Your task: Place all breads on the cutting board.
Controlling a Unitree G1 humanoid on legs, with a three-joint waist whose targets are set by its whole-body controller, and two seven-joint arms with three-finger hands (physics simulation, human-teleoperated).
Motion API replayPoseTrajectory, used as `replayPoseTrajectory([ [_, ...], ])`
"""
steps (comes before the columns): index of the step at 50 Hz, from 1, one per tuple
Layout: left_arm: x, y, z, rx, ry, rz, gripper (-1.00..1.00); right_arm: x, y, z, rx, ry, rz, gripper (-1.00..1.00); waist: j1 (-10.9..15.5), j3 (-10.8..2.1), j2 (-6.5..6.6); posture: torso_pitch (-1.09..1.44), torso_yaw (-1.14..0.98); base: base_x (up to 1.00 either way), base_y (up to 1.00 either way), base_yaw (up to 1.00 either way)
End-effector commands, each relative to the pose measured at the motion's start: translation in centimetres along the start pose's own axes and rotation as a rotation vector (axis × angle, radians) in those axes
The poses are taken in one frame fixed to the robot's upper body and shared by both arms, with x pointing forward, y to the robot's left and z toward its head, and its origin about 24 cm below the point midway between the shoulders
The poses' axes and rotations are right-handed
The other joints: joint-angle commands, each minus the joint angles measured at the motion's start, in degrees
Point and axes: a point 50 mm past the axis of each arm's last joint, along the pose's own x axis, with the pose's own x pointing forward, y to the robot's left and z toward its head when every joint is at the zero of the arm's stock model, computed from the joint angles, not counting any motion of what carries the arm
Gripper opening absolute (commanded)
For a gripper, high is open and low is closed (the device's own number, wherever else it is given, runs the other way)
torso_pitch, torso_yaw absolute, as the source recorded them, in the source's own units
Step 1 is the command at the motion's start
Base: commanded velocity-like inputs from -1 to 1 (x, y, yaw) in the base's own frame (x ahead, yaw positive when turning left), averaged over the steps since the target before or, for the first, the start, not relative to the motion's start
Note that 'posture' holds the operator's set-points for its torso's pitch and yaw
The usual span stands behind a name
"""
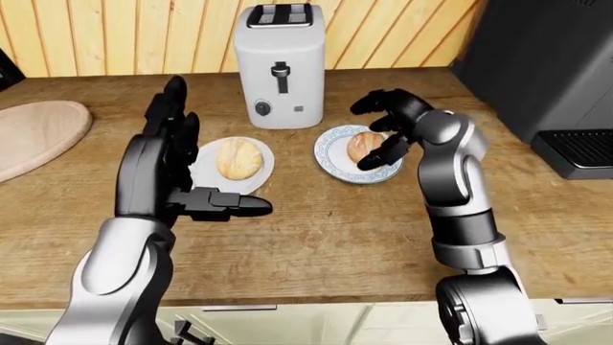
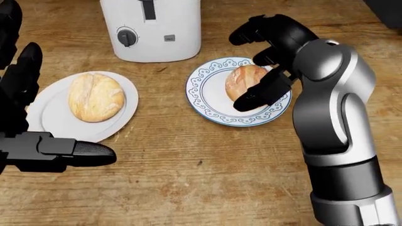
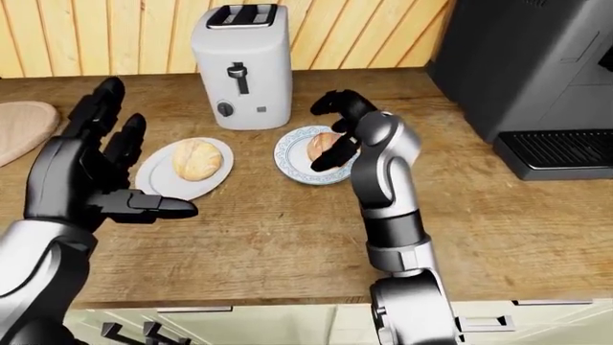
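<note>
A round bread roll (image 2: 95, 97) lies on a plain white plate (image 2: 47, 117). A second roll (image 2: 242, 80) lies on a blue-patterned plate (image 2: 207, 101). My right hand (image 2: 267, 61) is open, its black fingers (image 2: 260, 92) curled over and beside this roll without closing on it. My left hand (image 1: 177, 169) is open, held upright above the counter just left of the white plate, thumb pointing right. The wooden cutting board (image 1: 34, 133) lies at the far left of the left-eye view.
A white toaster (image 1: 279, 65) stands behind the two plates. A dark coffee machine (image 1: 551, 68) with a drip tray (image 1: 580, 151) stands at the right. The wooden counter's near edge (image 1: 316, 298) runs along the bottom.
</note>
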Motion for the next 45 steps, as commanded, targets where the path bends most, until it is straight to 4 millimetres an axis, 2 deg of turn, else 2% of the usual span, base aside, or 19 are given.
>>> replayPoseTrajectory([
  [1, -0.2, 0.1, 1.1, 0.010, -0.075, 0.007, 1.00, -0.7, -1.3, 1.4, -0.025, -0.063, -0.066, 0.39, -0.01, -1.44, 0.03, 0.00, 0.00, 0.00, 0.00, 0.00],
  [12, -0.2, 0.0, 1.2, 0.011, -0.075, 0.006, 1.00, -0.1, -0.9, 0.8, -0.037, -0.047, -0.066, 0.29, 0.02, -1.58, -0.02, 0.00, 0.00, 0.00, 0.00, 0.00],
  [14, -0.2, 0.0, 1.2, 0.011, -0.075, 0.006, 1.00, 0.0, -0.7, 0.7, -0.040, -0.046, -0.064, 0.17, 0.01, -1.59, -0.04, 0.00, 0.00, 0.00, 0.00, 0.00],
  [18, -0.2, 0.1, 1.1, 0.010, -0.075, 0.006, 1.00, 0.0, -0.6, 0.7, -0.046, -0.047, -0.064, -0.27, 0.03, -1.65, -0.08, 0.00, 0.00, 0.00, 0.00, 0.00],
  [33, -0.2, 0.0, 1.2, 0.009, -0.076, 0.005, 1.00, -0.3, -0.9, 1.0, -0.080, -0.057, -0.089, -0.51, 0.00, -1.59, -0.15, 0.00, 0.00, 0.00, 0.00, 0.00],
  [38, -0.2, 0.0, 1.2, 0.010, -0.076, 0.005, 1.00, -1.5, -1.7, 2.0, -0.085, -0.088, -0.113, -0.73, 0.04, -1.48, -0.16, 0.00, 0.00, 0.00, 0.00, 0.00],
  [45, -0.2, 0.0, 1.4, 0.017, -0.077, 0.005, 1.00, -3.8, -3.3, 3.1, -0.052, -0.145, -0.145, -0.94, 0.10, -1.17, -0.17, 0.00, 0.00, 0.00, 0.00, 0.00],
])
